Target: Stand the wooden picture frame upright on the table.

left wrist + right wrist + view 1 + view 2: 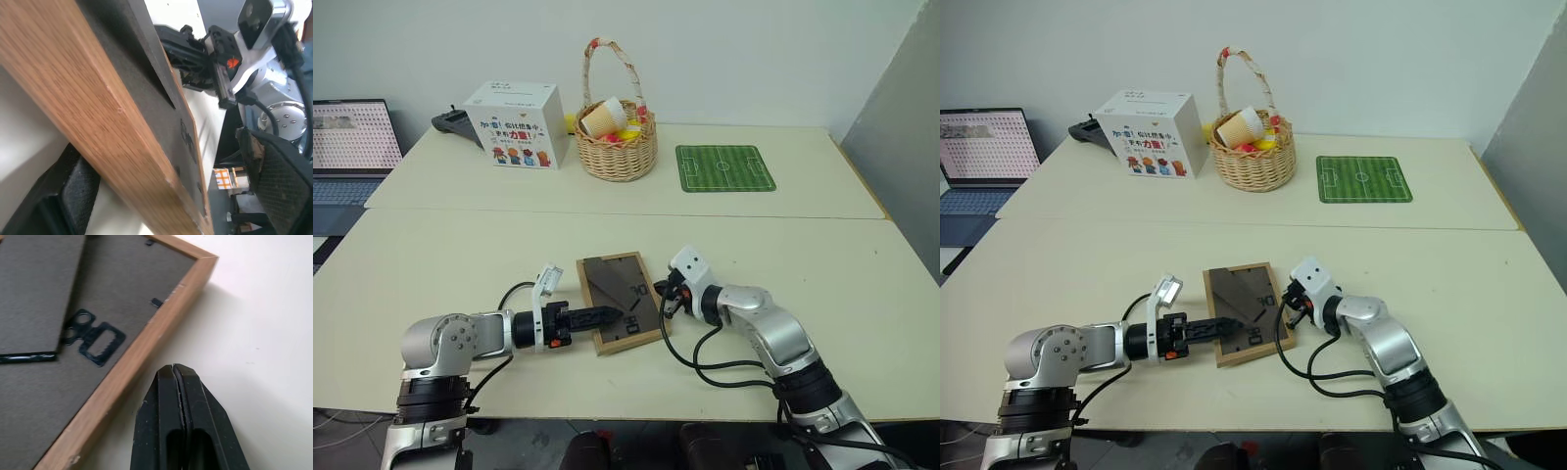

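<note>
Left eye view is showing the wooden picture frame (619, 302) lying face down on the table (460, 255) near its front edge, dark brown-grey back up, stand flap lifting slightly, light wood border around it. My left gripper (612, 315) is reaching over its near corner, fingers apart. My right gripper (182, 382) is resting pressed together just beside the frame's opposite edge.

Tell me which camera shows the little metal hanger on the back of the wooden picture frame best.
The right wrist view: the black metal hanger sits close on the dark back of the light wooden picture frame. The left wrist view catches it edge-on. In the eye views it is only a small dark shape.
</note>
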Action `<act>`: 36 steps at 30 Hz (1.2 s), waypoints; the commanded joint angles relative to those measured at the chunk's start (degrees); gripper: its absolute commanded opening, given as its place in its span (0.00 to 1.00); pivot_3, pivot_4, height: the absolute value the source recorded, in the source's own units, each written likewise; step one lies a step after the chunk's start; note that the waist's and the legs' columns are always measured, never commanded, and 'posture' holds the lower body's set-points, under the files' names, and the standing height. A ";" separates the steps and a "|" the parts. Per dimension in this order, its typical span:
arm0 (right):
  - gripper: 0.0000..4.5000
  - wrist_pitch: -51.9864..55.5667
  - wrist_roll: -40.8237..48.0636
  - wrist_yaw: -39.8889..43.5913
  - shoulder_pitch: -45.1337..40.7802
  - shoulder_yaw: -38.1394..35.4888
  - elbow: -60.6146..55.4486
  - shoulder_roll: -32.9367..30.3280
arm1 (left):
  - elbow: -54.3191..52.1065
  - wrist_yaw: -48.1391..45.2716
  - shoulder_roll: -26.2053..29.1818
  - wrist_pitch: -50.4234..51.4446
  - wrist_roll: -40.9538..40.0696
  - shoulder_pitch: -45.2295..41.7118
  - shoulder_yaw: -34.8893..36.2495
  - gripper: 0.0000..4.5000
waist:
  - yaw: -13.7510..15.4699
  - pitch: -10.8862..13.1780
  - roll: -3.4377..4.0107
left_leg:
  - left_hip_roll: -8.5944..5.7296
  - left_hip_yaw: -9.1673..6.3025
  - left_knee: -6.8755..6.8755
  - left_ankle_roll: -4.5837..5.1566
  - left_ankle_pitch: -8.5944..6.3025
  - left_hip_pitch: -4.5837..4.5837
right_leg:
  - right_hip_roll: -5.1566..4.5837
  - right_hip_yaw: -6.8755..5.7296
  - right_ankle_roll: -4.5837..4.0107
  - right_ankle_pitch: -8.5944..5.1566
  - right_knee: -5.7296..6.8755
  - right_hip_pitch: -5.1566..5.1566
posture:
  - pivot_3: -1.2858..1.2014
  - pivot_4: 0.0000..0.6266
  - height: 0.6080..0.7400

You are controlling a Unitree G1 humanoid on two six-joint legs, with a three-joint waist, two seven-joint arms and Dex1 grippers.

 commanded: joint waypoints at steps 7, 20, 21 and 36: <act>0.00 -3.92 1.93 0.02 -3.70 -6.08 3.11 -0.52 | 2.79 3.96 -1.00 -5.83 3.88 -0.53 -4.54 0.47 | 0.06 0.00 0.00 | -0.16 -0.17 -0.02 0.00 0.00 -0.03 | -0.09 -0.09 0.01 -0.01 -0.02 0.02 | 0.52 0.24 1.00; 0.19 8.57 25.40 21.16 -18.68 -18.15 1.23 -9.62 | 1.67 -3.11 6.64 -7.85 0.68 -15.96 -4.73 0.31 | -0.50 0.37 -0.07 | -0.44 -0.81 -0.09 0.04 0.02 -0.25 | -0.30 -0.85 0.02 -0.07 -0.01 0.04 | 0.52 0.24 1.00; 0.25 9.82 26.96 21.48 -19.82 -18.41 1.17 -9.24 | 1.82 -3.46 7.21 -8.56 0.69 -16.75 -4.57 0.31 | -0.83 0.39 -0.05 | -0.43 -0.82 -0.10 0.04 0.02 -0.23 | -0.30 -0.88 -0.06 -0.12 0.03 0.05 | 0.52 0.24 1.00; 0.75 10.09 26.49 14.31 -22.66 -12.29 -0.01 -0.67 | 1.46 -3.03 7.81 -11.66 -0.31 -19.35 -3.01 0.31 | -0.96 0.45 -0.01 | -0.46 -0.99 -0.03 0.03 0.03 -0.54 | -0.42 -1.12 -0.07 -0.17 0.00 -0.11 | 0.52 0.24 1.00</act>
